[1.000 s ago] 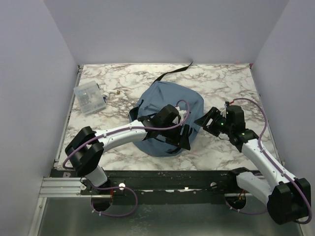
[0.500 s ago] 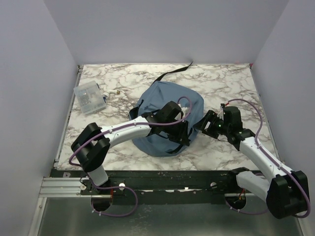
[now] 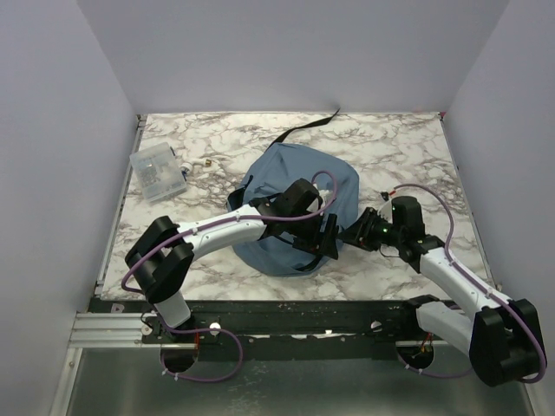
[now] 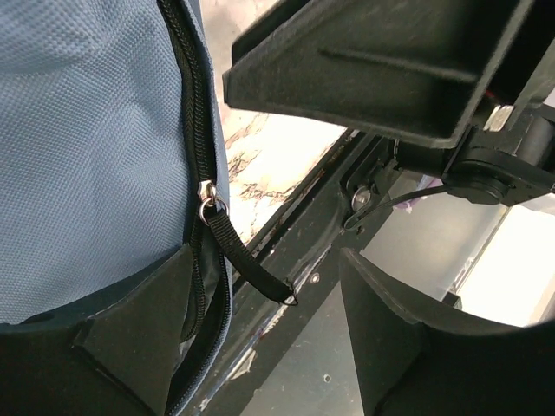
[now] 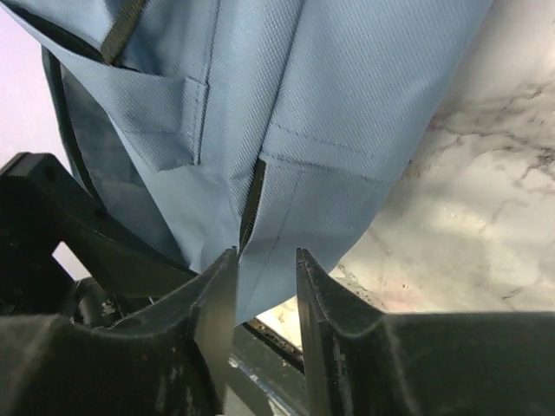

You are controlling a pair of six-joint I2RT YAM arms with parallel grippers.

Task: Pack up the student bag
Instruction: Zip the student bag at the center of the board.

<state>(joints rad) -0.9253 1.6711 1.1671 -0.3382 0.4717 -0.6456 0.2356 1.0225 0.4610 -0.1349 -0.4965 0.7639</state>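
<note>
Lying mid-desk [image 3: 408,152], bag [image 3: 299,178] looks soft, light, floppy; right hand [image 5: 260,269] closing on its seam corner; left hand [image 4: 260,286] apart by zip pull [image 4: 247,260]; best hold judged pull or seam, not loose cloth.

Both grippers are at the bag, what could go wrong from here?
The right gripper is closing on only a thin corner of the bag; the fabric could slip out under a pull. The left gripper is open with the zipper pull dangling loose between its fingers; closing could miss it or grab fabric. The grippers sit close together and might collide.
</note>
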